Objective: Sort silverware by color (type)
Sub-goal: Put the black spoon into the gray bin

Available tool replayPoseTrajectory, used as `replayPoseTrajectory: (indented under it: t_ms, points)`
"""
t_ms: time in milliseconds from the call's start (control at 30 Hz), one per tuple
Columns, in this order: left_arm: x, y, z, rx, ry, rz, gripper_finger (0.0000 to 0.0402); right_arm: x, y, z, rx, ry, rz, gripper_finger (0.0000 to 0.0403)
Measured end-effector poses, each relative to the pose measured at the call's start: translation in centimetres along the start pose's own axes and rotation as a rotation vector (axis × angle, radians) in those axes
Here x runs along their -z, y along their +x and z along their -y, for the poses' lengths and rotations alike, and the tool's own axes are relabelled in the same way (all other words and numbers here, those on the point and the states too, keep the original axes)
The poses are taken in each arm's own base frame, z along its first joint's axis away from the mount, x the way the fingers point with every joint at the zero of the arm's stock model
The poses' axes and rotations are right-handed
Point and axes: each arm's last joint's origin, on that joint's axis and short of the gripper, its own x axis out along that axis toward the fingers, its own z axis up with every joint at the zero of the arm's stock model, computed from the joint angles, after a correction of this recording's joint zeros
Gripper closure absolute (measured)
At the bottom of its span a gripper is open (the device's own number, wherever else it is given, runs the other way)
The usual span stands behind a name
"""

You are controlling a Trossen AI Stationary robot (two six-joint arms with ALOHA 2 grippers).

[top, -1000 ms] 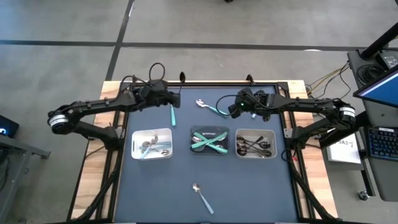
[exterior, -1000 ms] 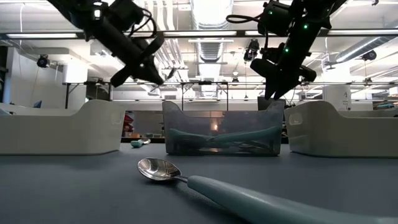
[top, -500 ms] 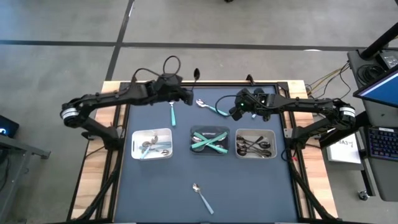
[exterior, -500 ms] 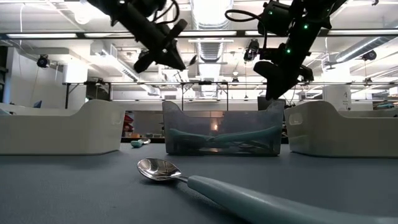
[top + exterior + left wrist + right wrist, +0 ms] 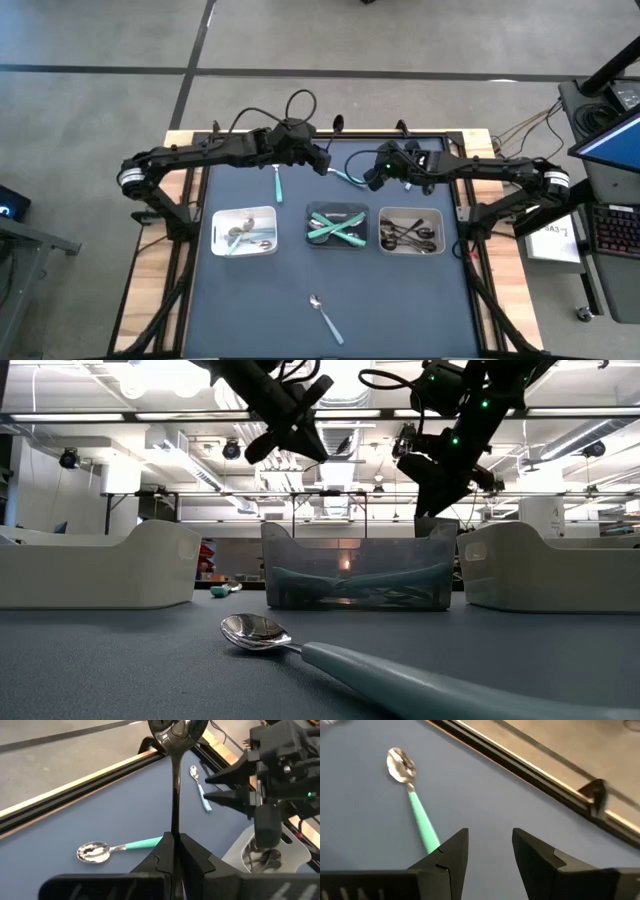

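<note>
Left gripper point(image 5: 174, 840) pinches a dark spoon point(image 5: 176, 750) upright near the table's far edge, facing the right gripper point(image 5: 372, 180), fingers spread above a teal-handled spoon point(image 5: 412, 792).

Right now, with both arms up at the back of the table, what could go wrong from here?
The left gripper pinches a dark spoon only at its handle tip, so it may swing or slip out. It is also close to the open right gripper, which hovers over a teal-handled spoon; the two arms could collide. The dark spoon could also drop short of the right-hand tray.
</note>
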Motion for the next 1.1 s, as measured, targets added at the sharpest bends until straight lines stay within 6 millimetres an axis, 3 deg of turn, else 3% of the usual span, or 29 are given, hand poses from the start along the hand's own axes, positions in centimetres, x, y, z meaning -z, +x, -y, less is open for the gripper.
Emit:
replayPoseTrajectory:
  t_ms: [233,433,633,800,1100]
  points:
    - [0.4,2.0,-0.2,-0.031,0.004,-0.011,0.0401,-0.7,1.2,-0.9,-0.066,0.218,0.057,0.0257]
    - [1.4,3.9,-0.6,-0.063,0.009,-0.054,0.0401,-2.5,1.7,-1.7,-0.166,0.421,0.123,0.0257]
    - [1.6,4.1,-0.8,-0.079,0.016,-0.075,0.0401,-4.6,0.9,-1.5,-0.243,0.534,0.140,0.0260]
    - [1.6,4.1,-0.7,-0.076,0.026,-0.070,0.0401,-6.3,0.5,-2.0,-0.444,0.617,0.171,0.0269]
    - [1.5,4.0,-0.7,-0.073,0.024,-0.065,0.0401,-6.4,1.4,-2.7,-0.528,0.681,0.142,0.0277]
